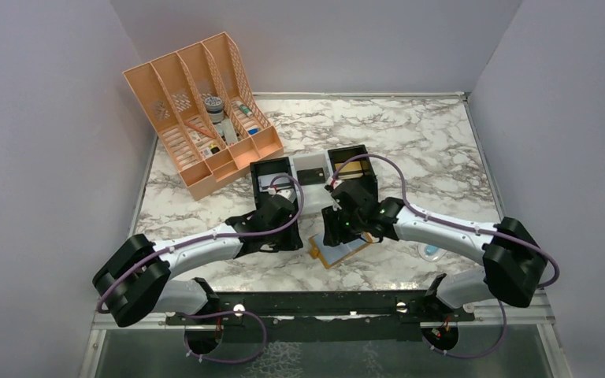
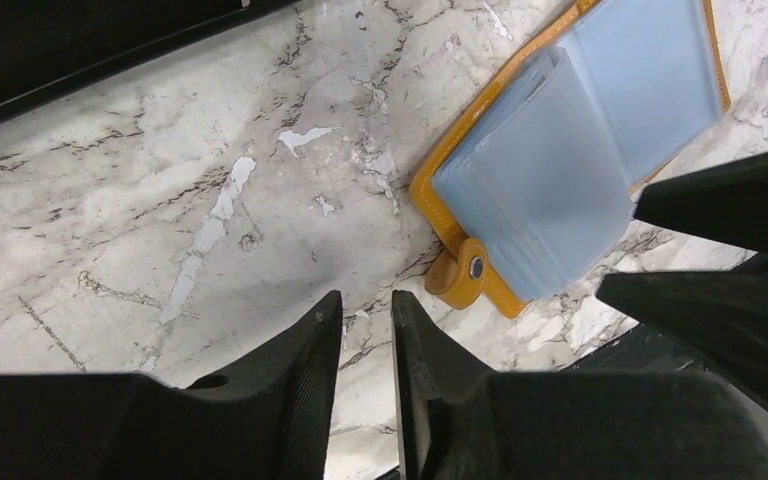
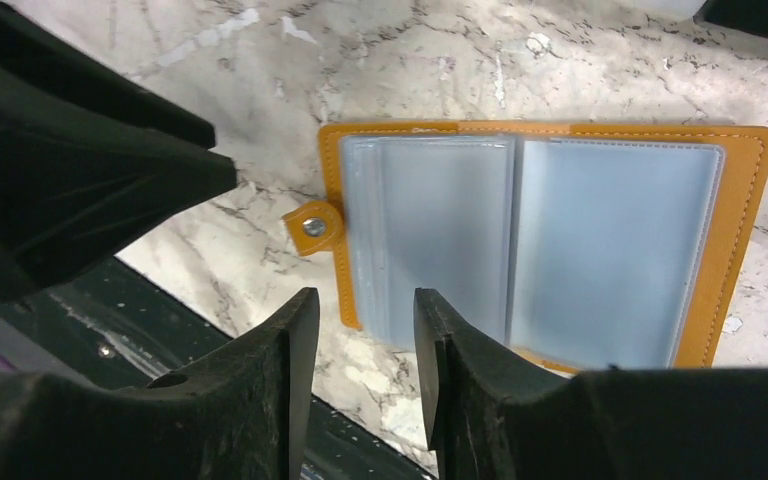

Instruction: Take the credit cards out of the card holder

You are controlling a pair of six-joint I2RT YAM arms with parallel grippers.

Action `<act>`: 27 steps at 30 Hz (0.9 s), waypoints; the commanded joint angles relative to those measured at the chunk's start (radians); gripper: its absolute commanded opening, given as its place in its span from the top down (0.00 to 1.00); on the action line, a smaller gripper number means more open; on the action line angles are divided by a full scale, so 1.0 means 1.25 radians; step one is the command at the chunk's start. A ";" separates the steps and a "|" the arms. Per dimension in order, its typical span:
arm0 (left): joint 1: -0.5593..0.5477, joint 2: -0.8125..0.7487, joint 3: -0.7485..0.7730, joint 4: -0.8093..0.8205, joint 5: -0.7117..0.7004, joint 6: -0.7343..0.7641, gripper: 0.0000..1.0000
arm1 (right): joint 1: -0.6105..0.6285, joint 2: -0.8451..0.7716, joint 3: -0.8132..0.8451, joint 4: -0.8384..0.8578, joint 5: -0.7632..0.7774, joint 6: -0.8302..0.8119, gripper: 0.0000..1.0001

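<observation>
The card holder point(image 1: 337, 253) lies open like a book on the marble near the table's front edge, mustard-tan outside with a snap tab. It also shows in the left wrist view point(image 2: 570, 150) and the right wrist view point(image 3: 550, 240). Several pale blue leaves stand slightly fanned on its left half point(image 3: 430, 235); I cannot tell credit cards from the inner panels. My left gripper point(image 2: 367, 305) hovers just left of the holder, its jaws a narrow gap apart and empty. My right gripper point(image 3: 365, 300) is open and empty over the holder's near left corner.
An orange file organiser point(image 1: 201, 110) stands at the back left. Two black bins point(image 1: 272, 177) point(image 1: 354, 165) flank a pale tray point(image 1: 311, 169) behind the grippers. A clear-blue packet point(image 1: 429, 250) lies right of the holder. The black front rail point(image 1: 323, 303) runs close below the holder.
</observation>
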 commanded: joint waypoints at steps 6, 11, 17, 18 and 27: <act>-0.004 -0.028 0.023 -0.014 -0.013 0.004 0.68 | 0.001 -0.027 -0.008 0.007 0.052 -0.026 0.53; -0.005 -0.031 0.031 -0.014 -0.012 0.003 0.67 | 0.001 0.030 -0.022 0.023 0.036 -0.067 0.50; -0.004 -0.027 0.038 -0.014 -0.021 -0.004 0.67 | 0.001 0.109 0.019 0.028 0.028 -0.137 0.40; -0.004 -0.026 0.038 -0.013 -0.024 -0.006 0.67 | 0.002 0.122 0.024 0.029 0.027 -0.142 0.38; -0.004 -0.022 0.038 -0.014 -0.030 -0.004 0.67 | 0.008 0.194 0.019 0.018 0.086 -0.136 0.25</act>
